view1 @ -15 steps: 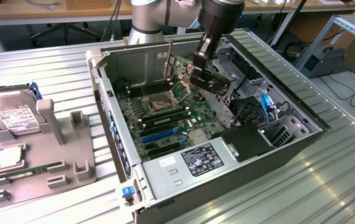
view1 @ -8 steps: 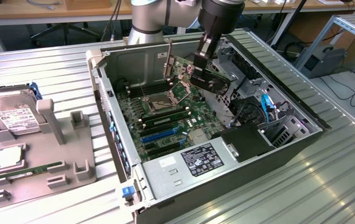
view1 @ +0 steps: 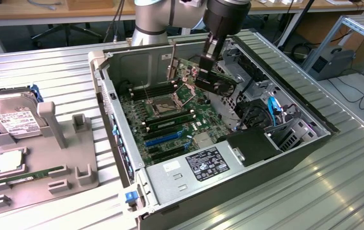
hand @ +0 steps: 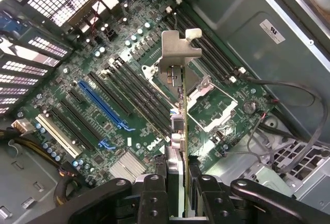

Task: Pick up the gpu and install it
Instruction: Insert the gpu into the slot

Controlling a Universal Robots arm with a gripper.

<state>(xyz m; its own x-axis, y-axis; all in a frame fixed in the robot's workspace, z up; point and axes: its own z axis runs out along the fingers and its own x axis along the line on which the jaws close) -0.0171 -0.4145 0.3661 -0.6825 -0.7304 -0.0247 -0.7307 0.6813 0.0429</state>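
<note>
Ribbed metal tabletop carries an open computer case lying on its side, with desks and cables behind it.

The gpu hangs inside the computer case, above the green motherboard and clear of it, near the case's back wall. It is a dark card standing on edge. In the wrist view the gpu shows edge-on, its silvery bracket at the far end, over the processor socket and the long black slots beside it.

The gripper comes down from the arm into the case and pinches the gpu's upper edge. From the wrist, the gripper has one black finger pressed on each face of the card.

A long blue slot lies on the motherboard to one side of the card, apart from it. A black box sits by the case's front wall.

Outside the case, toward the exterior view's left, a grey tray holds a hard drive, a processor chip and a green memory stick.
</note>
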